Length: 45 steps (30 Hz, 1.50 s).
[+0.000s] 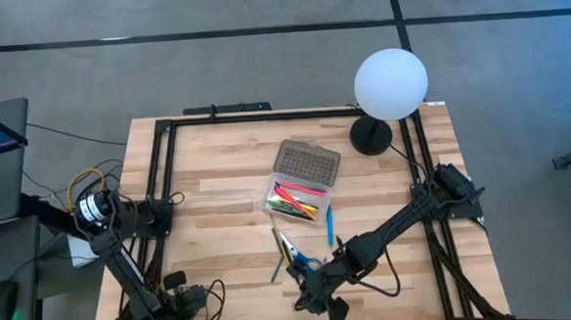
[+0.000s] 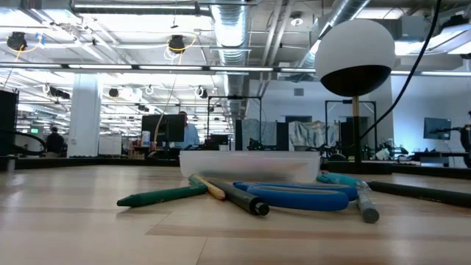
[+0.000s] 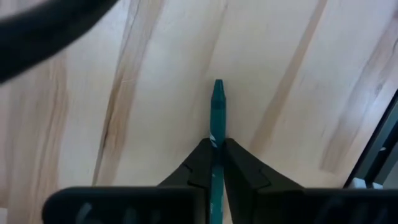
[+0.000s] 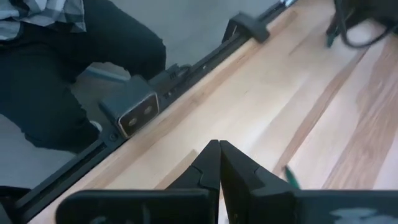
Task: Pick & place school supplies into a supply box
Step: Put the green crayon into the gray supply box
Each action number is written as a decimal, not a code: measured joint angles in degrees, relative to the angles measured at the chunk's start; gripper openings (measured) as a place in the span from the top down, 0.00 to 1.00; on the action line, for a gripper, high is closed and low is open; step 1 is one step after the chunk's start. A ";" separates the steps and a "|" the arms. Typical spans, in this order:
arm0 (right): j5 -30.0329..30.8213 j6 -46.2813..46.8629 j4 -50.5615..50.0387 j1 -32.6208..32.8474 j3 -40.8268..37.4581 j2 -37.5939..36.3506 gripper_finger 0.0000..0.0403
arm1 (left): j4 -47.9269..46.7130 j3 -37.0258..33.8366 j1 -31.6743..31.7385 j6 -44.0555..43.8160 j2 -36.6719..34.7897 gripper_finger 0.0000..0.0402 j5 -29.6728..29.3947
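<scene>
Left gripper [image 3: 217, 144]: its fingers are clamped together on the green pencil [image 3: 217, 118], held low over bare wood, tip pointing away from you.
Handling: probably light, stiff and slick. It's thin, so expect it to pivot; a hold nearer mid-shaft looks safer.
Supply box [image 1: 307, 164]: mid-table, lid open, pens already inside.
In the way: scissors [image 1: 301, 264] and loose pens just before the box.
Right gripper [image 4: 219, 144]: pressed shut near the front edge.

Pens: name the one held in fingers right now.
The green one, pinched between the left gripper's shut fingers, tip pointing out past them. The blue pen lies loose beside the box.
</scene>
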 joint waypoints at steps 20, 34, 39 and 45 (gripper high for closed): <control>6.89 -4.12 -7.03 2.96 0.00 -8.34 1.00 | -0.60 0.55 4.60 2.42 2.58 0.94 0.13; 11.46 -1.87 -8.19 -5.93 -6.92 -24.83 1.00 | -0.96 0.55 4.55 2.54 2.62 0.93 -2.29; 11.73 -1.76 4.44 -7.28 -20.92 -36.69 1.00 | -1.16 0.55 4.54 2.53 2.64 0.93 -2.76; 24.15 5.68 23.11 -7.20 -39.62 -48.96 1.00 | -1.28 0.55 4.54 1.77 2.68 0.93 -3.68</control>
